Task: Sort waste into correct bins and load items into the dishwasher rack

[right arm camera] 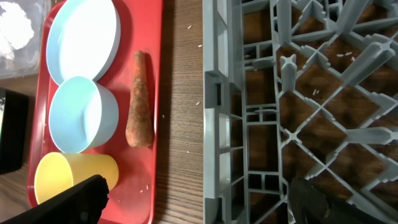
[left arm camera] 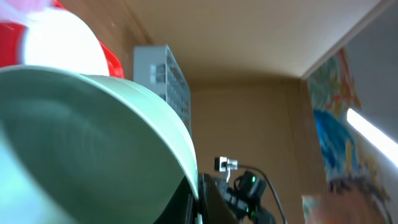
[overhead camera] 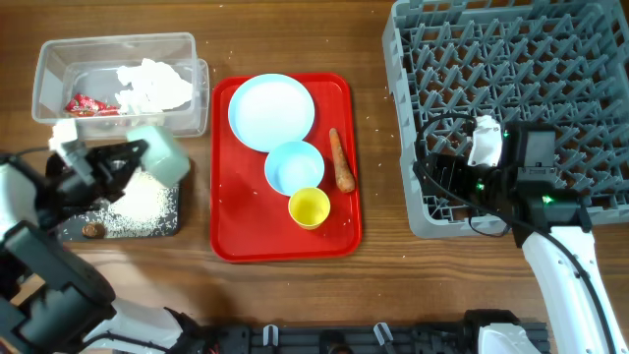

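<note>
Table: wooden, and it carries everything below.
Dishwasher rack: large grey peg grid at the right, with no dishes in it yet.
Right pincer: jaws spread wide and holding nothing. It hangs over the rack's near left corner, probably ready to receive dishes.
Red tray: in the middle, carrying the dishes that wait to be sorted.
Clear tub: far left, holding the dry waste.
Black tray: near left, taking the food waste.
Plate: pale blue, flat on the red tray.
Left pincer: clamped on the tipped bowl, which is tilted above the black tray, apparently to empty it.
Second bowl: on the red tray, touching the plate.
Carrot: on the red tray, just beside that bowl.
Yellow cup: on the red tray, below the bowl.
Tissue: crumpled in the tub.
Red wrapper: in the tub.
Rice: heaped in the black tray.
Brown lump: in the tray's near corner.
Writing: none can be read; the wrapper's print is too small.
</note>
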Tool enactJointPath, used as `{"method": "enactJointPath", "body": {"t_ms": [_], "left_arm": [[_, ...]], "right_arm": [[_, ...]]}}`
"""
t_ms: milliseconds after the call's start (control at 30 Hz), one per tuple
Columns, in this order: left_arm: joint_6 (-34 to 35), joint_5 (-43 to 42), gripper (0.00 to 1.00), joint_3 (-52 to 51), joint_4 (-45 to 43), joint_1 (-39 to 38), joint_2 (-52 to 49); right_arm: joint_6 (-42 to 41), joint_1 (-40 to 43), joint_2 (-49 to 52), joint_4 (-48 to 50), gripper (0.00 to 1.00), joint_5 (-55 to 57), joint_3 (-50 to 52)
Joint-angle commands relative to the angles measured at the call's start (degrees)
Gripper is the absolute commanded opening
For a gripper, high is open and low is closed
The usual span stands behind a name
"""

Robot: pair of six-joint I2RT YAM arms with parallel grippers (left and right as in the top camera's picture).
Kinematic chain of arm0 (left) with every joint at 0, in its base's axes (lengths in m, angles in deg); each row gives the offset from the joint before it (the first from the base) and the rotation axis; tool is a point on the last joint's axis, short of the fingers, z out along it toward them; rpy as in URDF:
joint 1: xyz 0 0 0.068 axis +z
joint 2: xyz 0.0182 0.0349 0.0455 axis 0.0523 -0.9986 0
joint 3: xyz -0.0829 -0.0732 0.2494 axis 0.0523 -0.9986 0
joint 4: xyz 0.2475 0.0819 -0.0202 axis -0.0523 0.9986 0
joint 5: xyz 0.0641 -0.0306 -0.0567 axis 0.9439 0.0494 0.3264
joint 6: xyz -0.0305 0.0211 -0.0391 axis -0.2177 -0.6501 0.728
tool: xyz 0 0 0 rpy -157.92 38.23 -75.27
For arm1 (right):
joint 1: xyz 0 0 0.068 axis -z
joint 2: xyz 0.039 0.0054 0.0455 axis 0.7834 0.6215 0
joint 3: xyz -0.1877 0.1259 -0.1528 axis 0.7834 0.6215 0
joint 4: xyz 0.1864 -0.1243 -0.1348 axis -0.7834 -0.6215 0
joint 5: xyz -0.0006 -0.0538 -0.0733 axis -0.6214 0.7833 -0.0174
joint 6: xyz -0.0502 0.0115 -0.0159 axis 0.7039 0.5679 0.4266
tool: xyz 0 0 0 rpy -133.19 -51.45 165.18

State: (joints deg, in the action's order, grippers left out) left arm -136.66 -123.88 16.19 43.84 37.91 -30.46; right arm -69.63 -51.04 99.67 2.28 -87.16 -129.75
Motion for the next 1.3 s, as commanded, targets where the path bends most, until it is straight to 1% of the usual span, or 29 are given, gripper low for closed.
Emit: {"method": "enactJointPath", "body": {"t_ms": [0,200,300,367,400,433,467,500,567,600,633,667,700,733,800,933,967,1000,1033,1067,1167,1233,1267], "left_arm": [[-2.6,-2.3,0.04,2.9,0.1,-7.3,1.1],[0.5,-2.5,0.04,9.3,-0.6,-21.1,1.2],[7.0,-6.1,0.04,13.7,-2.8,-24.2,1.2],[11.7,-6.0,0.04,18.2,-5.0,-25.4,1.2],[15.5,-6.0,0.04,20.6,-6.7,-25.7,1.2],[20.2,-6.0,0.04,23.0,-9.5,-25.9,1.2],[30.0,-5.9,0.04,26.3,-16.5,-26.4,1.2],[36.5,-5.9,0.04,27.9,-21.8,-26.8,1.2],[56.0,-4.7,0.04,30.0,-37.5,-27.8,1.2],[69.9,-1.1,0.04,30.3,-47.8,-28.5,1.2],[80.7,2.8,0.04,30.3,-56.4,-29.2,1.2],[88.0,5.6,0.04,30.3,-63.9,-29.7,1.2],[93.0,7.8,0.04,30.3,-69.3,-30.4,1.2],[95.2,9.0,0.04,30.3,-72.2,-31.1,1.2],[96.3,11.7,0.04,30.3,-74.9,-32.8,1.2],[94.9,21.3,0.04,30.3,-73.0,-36.7,1.2],[94.8,25.6,0.04,30.3,-72.8,-38.1,1.2],[94.4,32.2,0.04,30.3,-72.3,-40.3,1.2],[92.1,38.5,0.04,30.3,-71.2,-42.6,1.2],[89.6,42.6,0.04,30.3,-69.7,-44.3,1.2],[79.1,57.0,0.04,30.3,-61.9,-51.1,1.2],[72.5,64.7,0.04,30.3,-55.3,-55.0,1.3],[70.3,67.3,0.04,30.3,-52.4,-56.3,1.4]], "right_arm": [[0.5,0.0,0.4,0.4,0.96,-0.1,-1.1],[0.5,0.0,0.4,0.6,0.96,-0.1,-1.1],[0.6,0.0,0.4,0.7,0.96,0.0,-1.1],[0.6,0.0,0.4,0.7,0.96,-0.1,-1.1],[0.6,0.0,0.4,0.8,0.96,-0.1,-1.1],[0.6,0.0,0.4,0.8,0.96,-0.1,-1.1],[0.6,0.0,0.4,0.8,0.96,-0.1,-1.1],[0.5,0.0,0.4,0.8,0.96,-0.1,-1.1],[-0.5,0.0,0.4,0.8,0.96,0.0,-1.1],[-0.5,0.0,0.4,0.8,0.96,-0.1,-1.1],[-0.5,0.0,0.4,0.7,0.96,-0.1,-1.1],[-0.5,0.0,0.4,0.7,0.95,-0.1,-1.1],[-0.5,0.0,0.4,0.6,0.96,0.0,-1.1],[-0.5,0.0,0.4,0.5,0.96,0.0,-1.1],[-0.3,0.0,0.4,0.4,0.96,0.0,-1.1],[-0.3,0.0,0.4,1.0,0.96,0.0,-1.1],[-0.3,0.0,0.4,1.1,0.96,0.0,-1.1],[-0.3,0.0,0.4,1.1,0.96,0.0,-1.1],[-0.3,0.0,0.4,1.1,0.96,0.0,-1.1],[-0.3,0.0,0.4,1.0,0.96,0.0,-1.1],[-0.3,0.0,0.4,0.8,0.96,0.2,-1.1],[-0.3,0.0,0.4,0.8,0.96,0.2,-1.1],[-0.3,0.0,0.4,0.8,0.96,0.2,-1.1]]}}
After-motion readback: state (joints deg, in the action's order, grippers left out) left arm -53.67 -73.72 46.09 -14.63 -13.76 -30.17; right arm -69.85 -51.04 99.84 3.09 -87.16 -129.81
